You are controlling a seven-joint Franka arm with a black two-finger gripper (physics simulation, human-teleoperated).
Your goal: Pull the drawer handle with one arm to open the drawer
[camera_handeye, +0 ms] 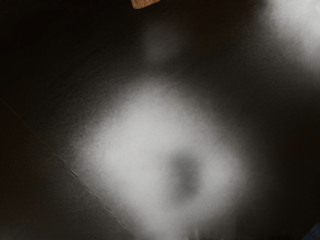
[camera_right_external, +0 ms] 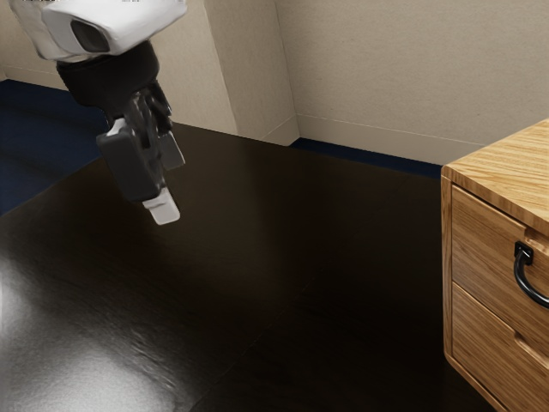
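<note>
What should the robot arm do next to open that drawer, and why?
Probably carry the gripper toward the exterior view's right, to the black handle on the upper drawer of the wooden cabinet. The gripper hangs over the dark table, far from the handle, touching nothing, so it has to get close before pulling.

Arm point(camera_right_external: 94, 30) enters from the exterior view's upper left, white casing over a black wrist point(camera_right_external: 111, 79); end effector point(camera_right_external: 163, 209) tilts downward toward the exterior view's right (held in the air).
</note>
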